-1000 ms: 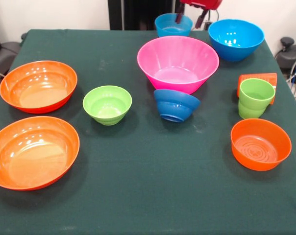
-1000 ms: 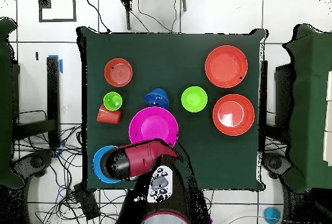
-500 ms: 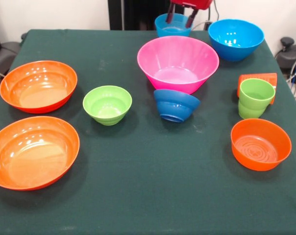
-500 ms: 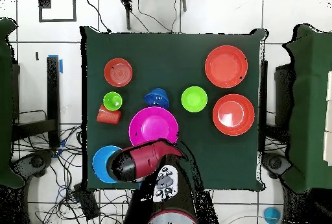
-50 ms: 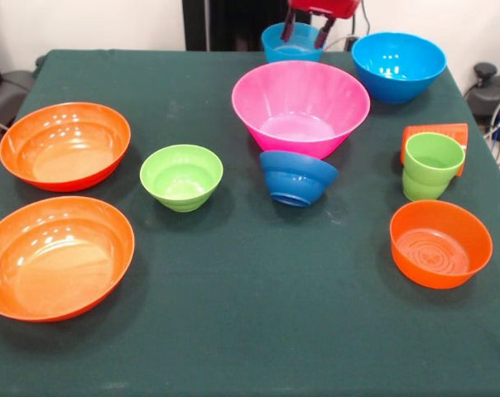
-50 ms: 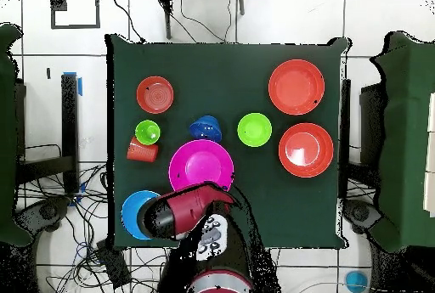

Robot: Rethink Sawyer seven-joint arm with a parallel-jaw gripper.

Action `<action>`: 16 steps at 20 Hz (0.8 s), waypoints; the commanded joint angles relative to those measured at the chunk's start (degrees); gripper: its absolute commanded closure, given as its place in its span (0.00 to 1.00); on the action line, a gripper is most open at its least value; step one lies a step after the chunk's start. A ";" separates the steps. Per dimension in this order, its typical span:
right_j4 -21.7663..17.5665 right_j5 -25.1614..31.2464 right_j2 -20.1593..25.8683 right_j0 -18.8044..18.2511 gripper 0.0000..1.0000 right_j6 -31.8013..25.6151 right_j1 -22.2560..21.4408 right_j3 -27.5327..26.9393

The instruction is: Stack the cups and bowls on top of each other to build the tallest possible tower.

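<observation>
Hand spread, we are hovering over the small sky blue bowl; we are risking clipping its rim and nudging the pink bowl.

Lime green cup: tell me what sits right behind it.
Behind the lime green cup lies the orange cup, tipped on its side. The green cup covers its lower part, so whether they touch cannot be seen.

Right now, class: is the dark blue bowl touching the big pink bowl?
Touching: the front view shows the tilted dark blue bowl leaning against the pink bowl, no gap visible.
</observation>
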 commanded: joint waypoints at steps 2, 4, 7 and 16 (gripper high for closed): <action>4.34 -0.90 4.94 6.63 0.00 8.41 1.49 -3.04; 5.91 0.36 4.31 7.94 0.00 9.34 0.95 -3.17; 8.25 1.96 3.14 9.73 0.00 10.29 0.54 -3.62; 9.98 4.01 1.90 10.32 0.00 5.98 0.33 -4.12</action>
